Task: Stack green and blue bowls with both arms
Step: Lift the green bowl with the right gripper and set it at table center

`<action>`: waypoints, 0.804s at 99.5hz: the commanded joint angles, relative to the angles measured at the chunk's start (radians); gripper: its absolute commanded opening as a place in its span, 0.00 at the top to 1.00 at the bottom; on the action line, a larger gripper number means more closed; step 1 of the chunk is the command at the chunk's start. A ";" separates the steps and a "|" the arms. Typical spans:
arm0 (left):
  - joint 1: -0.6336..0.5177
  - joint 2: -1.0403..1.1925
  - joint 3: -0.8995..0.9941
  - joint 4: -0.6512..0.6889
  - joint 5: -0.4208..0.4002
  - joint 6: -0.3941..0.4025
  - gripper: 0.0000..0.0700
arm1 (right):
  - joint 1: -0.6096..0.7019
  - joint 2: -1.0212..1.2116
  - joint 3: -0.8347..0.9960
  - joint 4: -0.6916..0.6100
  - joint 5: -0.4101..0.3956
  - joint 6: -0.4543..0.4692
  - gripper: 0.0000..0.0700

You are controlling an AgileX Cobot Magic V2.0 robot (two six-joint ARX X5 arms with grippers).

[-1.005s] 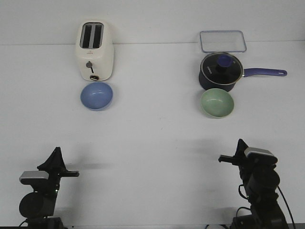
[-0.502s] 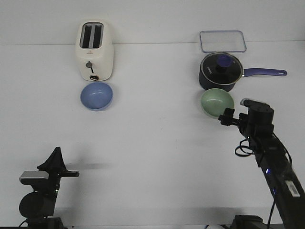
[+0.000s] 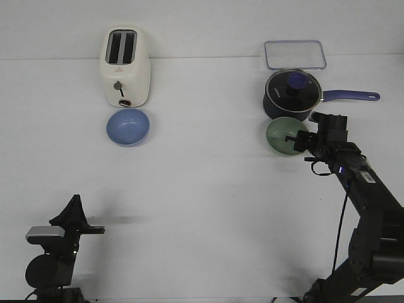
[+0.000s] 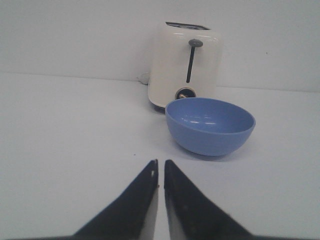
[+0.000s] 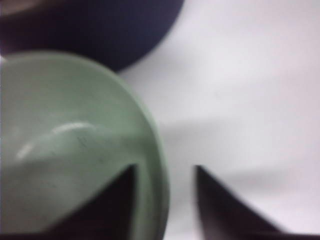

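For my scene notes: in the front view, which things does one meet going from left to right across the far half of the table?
Toaster → blue bowl → green bowl → saucepan. The clear lid behind the pan overlaps it sideways, so I leave it out.

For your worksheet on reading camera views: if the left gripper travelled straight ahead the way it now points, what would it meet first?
Probably the blue bowl: it sits ahead of the nearly shut left gripper, slightly off its line, with the toaster behind it. A narrow miss is possible.
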 commanded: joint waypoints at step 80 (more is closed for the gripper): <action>0.000 -0.002 -0.020 0.011 0.004 -0.004 0.98 | 0.388 -0.546 -0.234 -0.124 -0.162 0.049 1.00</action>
